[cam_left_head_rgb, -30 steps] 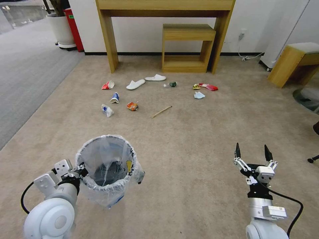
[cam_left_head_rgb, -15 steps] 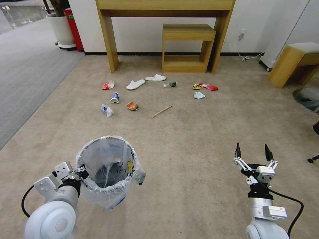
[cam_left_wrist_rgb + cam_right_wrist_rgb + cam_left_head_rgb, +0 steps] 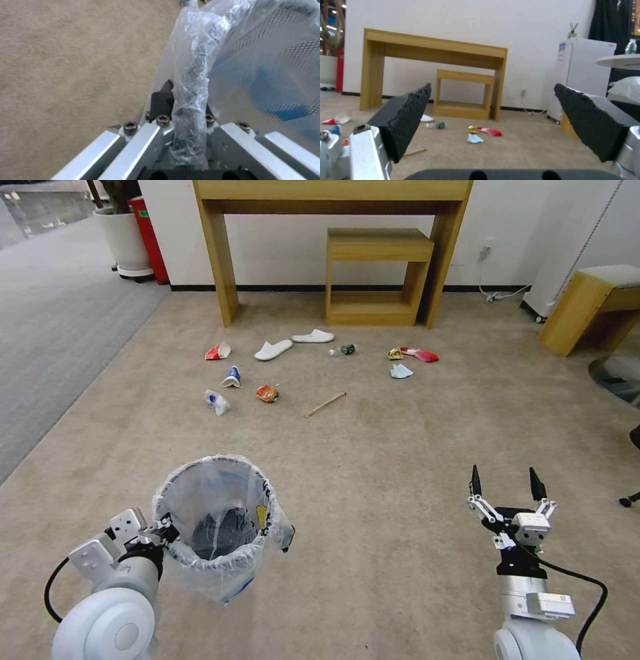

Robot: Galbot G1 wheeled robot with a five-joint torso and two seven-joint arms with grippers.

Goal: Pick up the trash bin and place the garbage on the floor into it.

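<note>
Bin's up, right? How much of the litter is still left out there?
Done: left gripper is shut on the trash bin rim, holding it. In hand: carrying it; right gripper open, empty. Left: all garbage, such as slippers and stick, lies on the floor.

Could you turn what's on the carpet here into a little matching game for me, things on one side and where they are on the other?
Things:
1. trash bin
2. wooden stick
3. white slippers
4. right gripper

Places or states:
A. lying nearest the wooden desk
B. open, holding nothing
C. rim pinched by the left gripper
D. lying on the carpet between the orange can and the pale blue scrap

Pairs: 1-C, 2-D, 3-A, 4-B
</note>
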